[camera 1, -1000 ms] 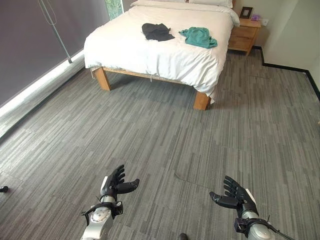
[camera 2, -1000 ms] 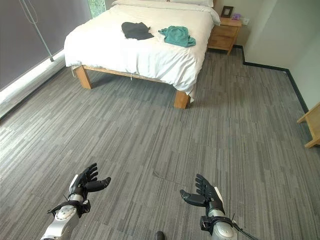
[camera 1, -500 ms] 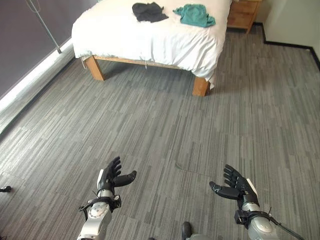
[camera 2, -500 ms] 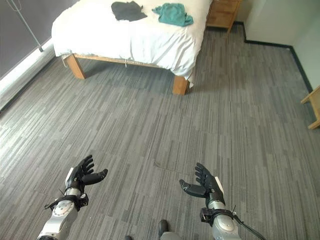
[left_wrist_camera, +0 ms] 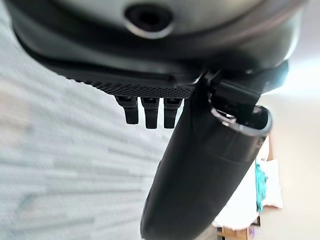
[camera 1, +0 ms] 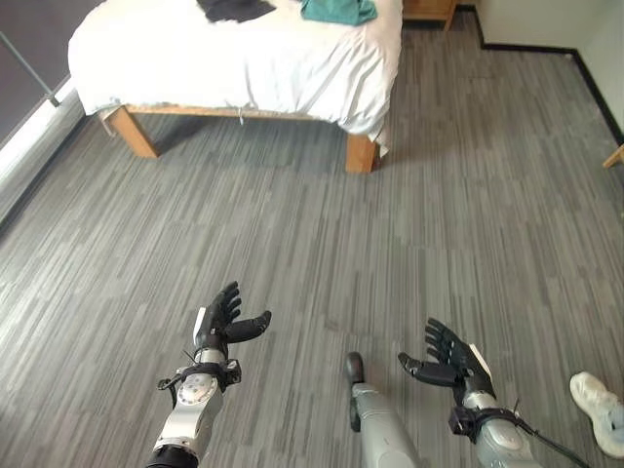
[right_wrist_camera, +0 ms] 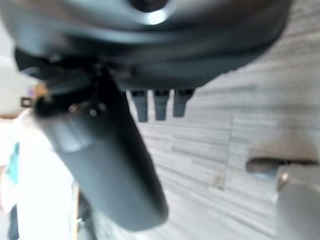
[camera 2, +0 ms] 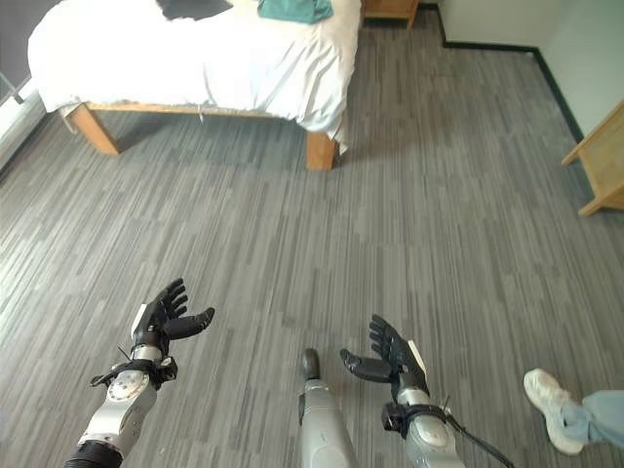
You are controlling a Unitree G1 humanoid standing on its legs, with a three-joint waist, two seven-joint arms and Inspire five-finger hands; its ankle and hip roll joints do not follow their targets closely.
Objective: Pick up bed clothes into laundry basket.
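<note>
A teal garment and a black garment lie on the white bed at the far top of the eye views, both partly cut by the frame edge. My left hand hovers high over the grey floor, open, holding nothing. My right hand is held out on the other side, also open and holding nothing. Both hands are far from the bed. In the left wrist view the teal garment shows on the bed past the left hand's thumb.
The bed stands on wooden legs over grey plank flooring. A wooden piece of furniture sits at the right edge. A person's white shoe and trouser leg are at the lower right. A wooden nightstand is beside the bed.
The camera has tilted down and turned right, so the bed slid up and left in view. A person's shoe has come into view at the right. Both hands stay open.
</note>
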